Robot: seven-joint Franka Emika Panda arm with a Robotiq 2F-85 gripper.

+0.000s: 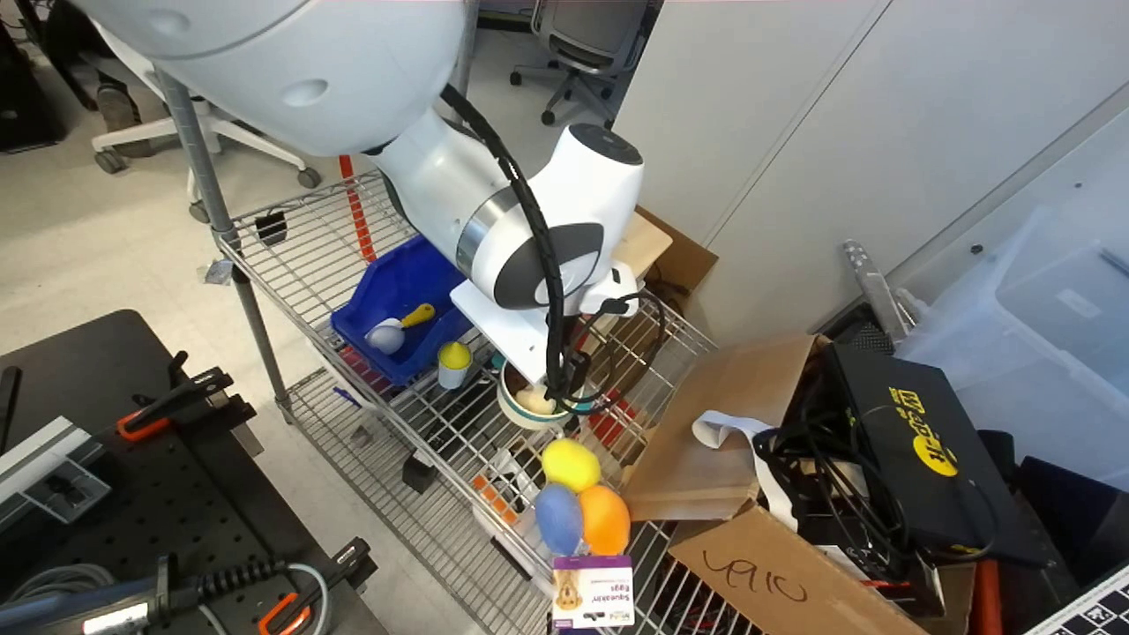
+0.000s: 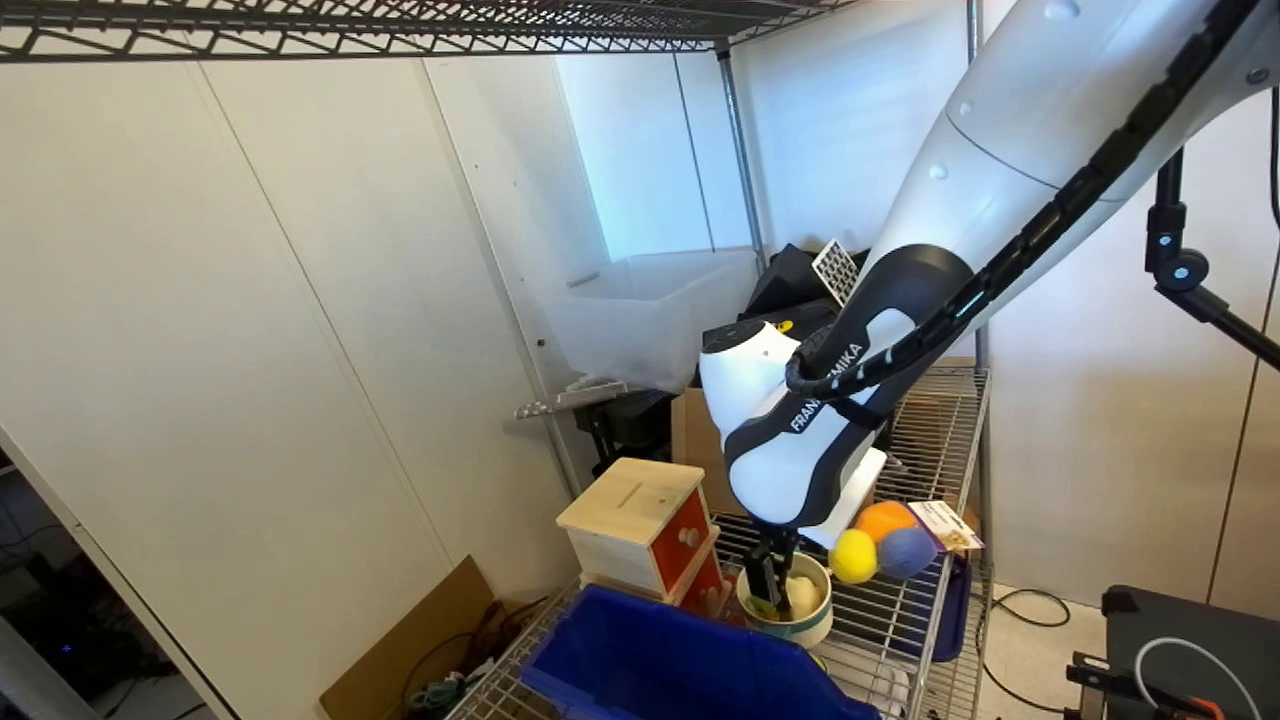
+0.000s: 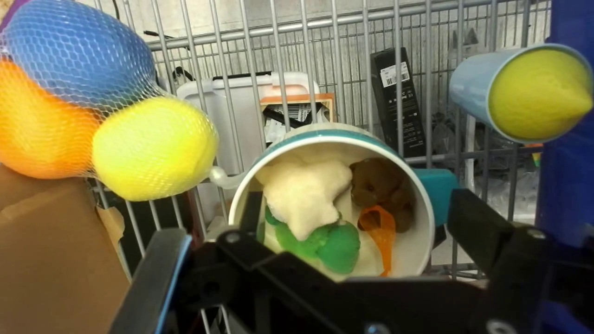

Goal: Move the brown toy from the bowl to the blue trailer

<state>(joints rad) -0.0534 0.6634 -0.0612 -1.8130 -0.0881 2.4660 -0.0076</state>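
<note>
The brown toy (image 3: 382, 188) lies inside the bowl (image 3: 410, 251), in the wrist view close to its right wall, and not yet in the trailer (image 2: 690, 655). The jaws of the gripper (image 3: 356, 206) stand wide, and we see nothing held between them. They look about as broad as the bowl's mouth — so if they go lower like this, we fear they hit the rim and tip or push the bowl. The star (image 3: 306, 195) lies just left of the brown toy; a grip not well centred could take it instead, or both. The orange strip (image 3: 383, 234) overlaps the toy in this view, so it may come up together. If we grip too shallow, the toy could slip. The cup (image 1: 452, 377) stands between bowl and trailer — a low carry could knock it over.
</note>
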